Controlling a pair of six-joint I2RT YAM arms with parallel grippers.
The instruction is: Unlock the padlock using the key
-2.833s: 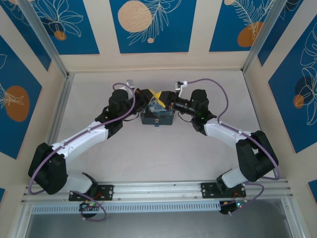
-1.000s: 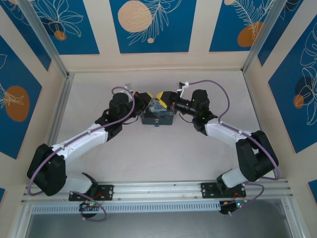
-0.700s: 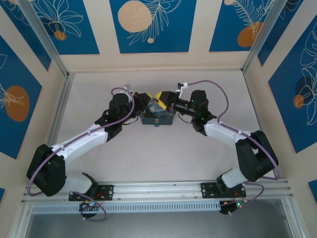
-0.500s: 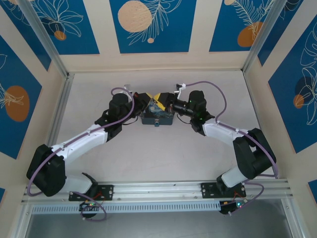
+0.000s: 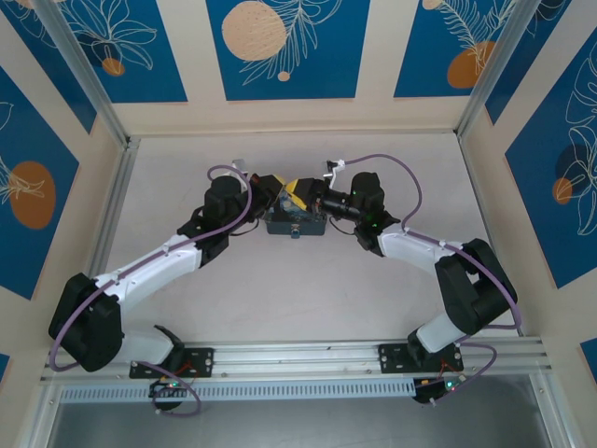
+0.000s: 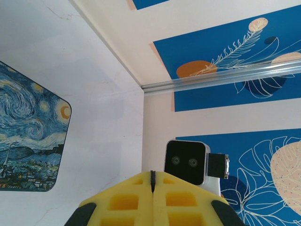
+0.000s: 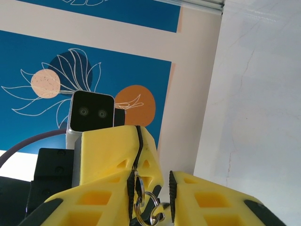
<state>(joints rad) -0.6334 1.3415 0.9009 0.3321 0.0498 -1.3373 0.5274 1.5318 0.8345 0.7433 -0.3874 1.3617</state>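
The padlock (image 5: 295, 232), as far as I can make out, is hanging as a small dark blob on the near face of the tin (image 5: 295, 220), low against the table (image 5: 280, 308). It is too small for me to pick out a keyhole or shackle.

Just above and behind the tin, the two grippers are meeting tip to tip. The left gripper (image 6: 152, 181) is pressing its yellow fingers (image 6: 122, 202) fully together. A thin sliver of metal that I take for the key (image 7: 138, 183) is poking out of the seam, with a key ring (image 7: 149, 205) trailing from it. The right gripper (image 7: 150, 190) is standing with its jaws partly apart on either side of that ring, not visibly squeezing anything. The patterned back wall (image 5: 280, 112) is sitting well behind both arms.

This is looking to me like a handover, and that is where I am expecting trouble:
- If the right jaws are closing on the loose ring rather than the key itself, the key will be swinging free and impossible to aim.
- If the left lets go too early, the bunch is dropping onto the tin.
- The padlock is hanging loose, so a slightly off-line poke is likely to push it aside or shove the tin.
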